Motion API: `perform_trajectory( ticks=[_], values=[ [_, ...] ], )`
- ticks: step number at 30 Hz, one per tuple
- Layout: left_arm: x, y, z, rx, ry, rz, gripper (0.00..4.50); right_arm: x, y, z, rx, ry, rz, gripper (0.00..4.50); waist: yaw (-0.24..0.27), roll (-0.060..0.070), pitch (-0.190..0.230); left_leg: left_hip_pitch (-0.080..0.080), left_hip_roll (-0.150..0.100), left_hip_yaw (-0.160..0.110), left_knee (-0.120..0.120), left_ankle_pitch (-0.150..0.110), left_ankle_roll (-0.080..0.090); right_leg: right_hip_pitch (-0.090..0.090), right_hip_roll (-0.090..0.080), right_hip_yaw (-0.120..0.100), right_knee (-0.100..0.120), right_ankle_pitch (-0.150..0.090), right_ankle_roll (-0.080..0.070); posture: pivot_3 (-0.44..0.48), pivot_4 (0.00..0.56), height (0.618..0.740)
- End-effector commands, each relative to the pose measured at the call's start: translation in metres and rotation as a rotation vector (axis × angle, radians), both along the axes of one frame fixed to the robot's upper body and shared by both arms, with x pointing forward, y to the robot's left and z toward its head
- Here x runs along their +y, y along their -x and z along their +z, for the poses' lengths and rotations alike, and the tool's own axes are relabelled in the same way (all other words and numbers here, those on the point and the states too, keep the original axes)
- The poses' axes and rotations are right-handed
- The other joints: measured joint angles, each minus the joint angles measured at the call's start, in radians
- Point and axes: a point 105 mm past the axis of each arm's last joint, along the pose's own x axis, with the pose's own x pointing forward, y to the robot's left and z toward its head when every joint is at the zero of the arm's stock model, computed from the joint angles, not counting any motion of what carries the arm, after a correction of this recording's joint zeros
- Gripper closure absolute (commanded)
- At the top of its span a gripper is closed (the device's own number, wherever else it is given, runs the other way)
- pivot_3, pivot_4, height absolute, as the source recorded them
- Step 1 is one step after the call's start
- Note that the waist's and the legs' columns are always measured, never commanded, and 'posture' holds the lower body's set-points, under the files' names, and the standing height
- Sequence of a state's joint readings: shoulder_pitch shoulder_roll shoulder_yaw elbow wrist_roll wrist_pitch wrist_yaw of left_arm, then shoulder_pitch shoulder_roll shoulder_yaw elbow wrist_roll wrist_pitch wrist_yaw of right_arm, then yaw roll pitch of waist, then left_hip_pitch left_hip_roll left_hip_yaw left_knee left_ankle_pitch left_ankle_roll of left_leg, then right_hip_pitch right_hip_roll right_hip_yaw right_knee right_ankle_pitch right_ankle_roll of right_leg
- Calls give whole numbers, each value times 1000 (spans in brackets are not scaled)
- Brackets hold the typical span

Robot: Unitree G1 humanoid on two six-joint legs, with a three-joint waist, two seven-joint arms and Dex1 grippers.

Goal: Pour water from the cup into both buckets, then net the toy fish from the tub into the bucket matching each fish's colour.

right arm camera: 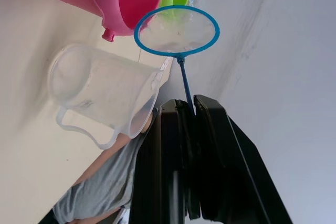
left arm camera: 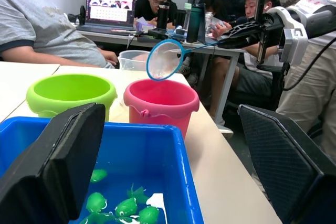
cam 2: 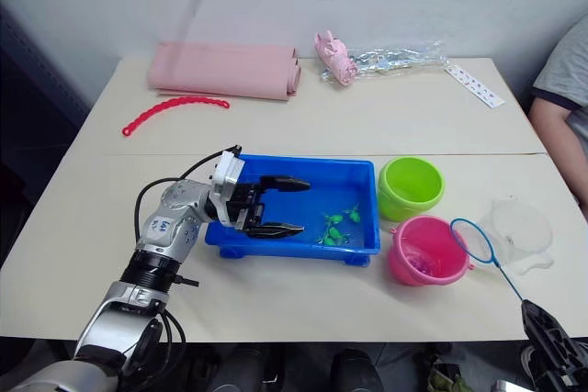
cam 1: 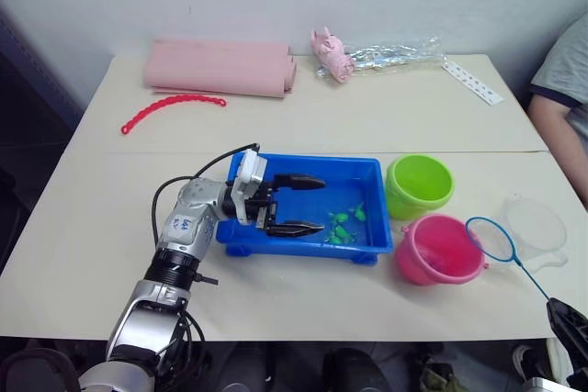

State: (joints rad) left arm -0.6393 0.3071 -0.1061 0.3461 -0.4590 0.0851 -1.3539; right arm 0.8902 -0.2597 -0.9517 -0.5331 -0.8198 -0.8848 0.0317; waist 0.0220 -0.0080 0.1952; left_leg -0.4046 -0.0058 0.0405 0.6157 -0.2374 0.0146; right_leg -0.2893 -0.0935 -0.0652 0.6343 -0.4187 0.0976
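Note:
The blue tub (cam 1: 312, 161) sits mid-table with several green toy fish (cam 1: 344, 224) in its right part. My left gripper (cam 1: 322, 204) is open over the tub's left half, one finger above the water and one along the front rim. Right of the tub stand the lime green bucket (cam 1: 419, 185) and the pink bucket (cam 1: 439, 250). The clear cup (cam 1: 537, 227) stands to the right of the pink bucket. My right gripper (right arm camera: 186, 104) is shut on the net's thin handle at the table's front right. The net (cam 1: 490, 239) hangs with its hoop between the pink bucket and the cup.
A rolled pink cloth (cam 1: 220, 67), a red bead chain (cam 1: 170, 109), a pink toy in clear wrapping (cam 1: 335, 54) and a white strip (cam 1: 473, 82) lie at the back. A person's arm (cam 1: 560, 98) rests by the table's right edge.

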Motion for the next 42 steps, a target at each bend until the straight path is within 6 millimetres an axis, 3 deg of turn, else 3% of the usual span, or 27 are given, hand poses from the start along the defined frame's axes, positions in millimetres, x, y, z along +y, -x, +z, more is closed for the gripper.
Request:
perform_trajectory(
  ticks=[1, 3, 4, 6, 8, 12, 17, 21, 27, 33, 42],
  values=[
    [10, -1, 8, -30, 14, 5, 62, 8, 2, 1, 6, -377, 33, 4500, -2, 0, 0, 0, 0, 0, 0, 0, 0, 0, 0, 0, 0, 0, 0, 0, 150, 740],
    [16, 0, 8, -21, 16, 11, 62, 9, -1, 8, -20, -536, 40, 4500, -4, 0, 0, 1, 0, 0, 0, 0, 0, 0, 0, 0, 1, 0, 0, 0, 150, 740],
    [22, -1, 8, -16, 11, 23, 62, 11, -5, 11, -24, -700, 48, 4500, -5, 0, 0, 1, 0, 0, 0, 0, 1, 0, 0, 0, 1, 0, 0, 0, 150, 740],
    [38, -3, 8, -9, 8, 77, 62, 14, -20, 28, -43, -901, 121, 4500, -11, 0, 0, 1, 1, 0, 0, 0, 1, 0, 0, 0, 2, 0, 0, 0, 150, 740],
    [57, -6, 12, -10, 27, 164, 62, 29, -40, 40, 35, -1087, 243, 4500, -26, 0, 0, 1, 1, 0, 0, 0, 1, 0, 0, 0, 2, 0, 0, 0, 150, 740],
    [93, -4, 20, -24, 64, 346, 62, 64, -80, 50, 288, -1195, 426, 4500, -27, -1, 0, 2, 1, -1, 0, 1, 3, 1, -1, -1, 4, 0, 0, 0, 150, 740],
    [148, 19, 16, -28, 17, 584, 62, 107, -125, 51, 670, -1365, 513, 4500, -35, -3, 0, 0, 2, -3, 4, 1, 4, 1, -1, -4, 4, 0, 0, 0, 150, 740],
    [182, 40, 3, 10, -37, 736, 62, 136, -150, 31, 948, -1373, 441, 4500, -19, -3, 1, -2, 3, -5, 6, 0, 5, 1, -2, -7, 3, 0, 0, 0, 150, 740],
    [215, 64, -8, 28, -85, 894, 62, 170, -193, 22, 989, -1266, 383, 4500, -26, -5, 2, -4, 1, -5, 12, -3, 8, 1, -5, -7, 3, 0, 1, 0, 150, 740],
    [218, 72, -9, 35, -99, 913, 62, 201, -209, 5, 1057, -1138, 351, 4500, -26, -5, 2, -4, 1, -4, 11, -5, 6, -1, -5, -7, 3, 0, 1, 0, 150, 740],
    [213, 71, -12, 46, -133, 878, 62, 229, -232, -10, 1035, -1068, 322, 4500, -45, -5, 2, -4, 1, -4, 11, -5, 6, -1, -5, -7, 5, 1, 1, 0, 150, 740]
  ],
)
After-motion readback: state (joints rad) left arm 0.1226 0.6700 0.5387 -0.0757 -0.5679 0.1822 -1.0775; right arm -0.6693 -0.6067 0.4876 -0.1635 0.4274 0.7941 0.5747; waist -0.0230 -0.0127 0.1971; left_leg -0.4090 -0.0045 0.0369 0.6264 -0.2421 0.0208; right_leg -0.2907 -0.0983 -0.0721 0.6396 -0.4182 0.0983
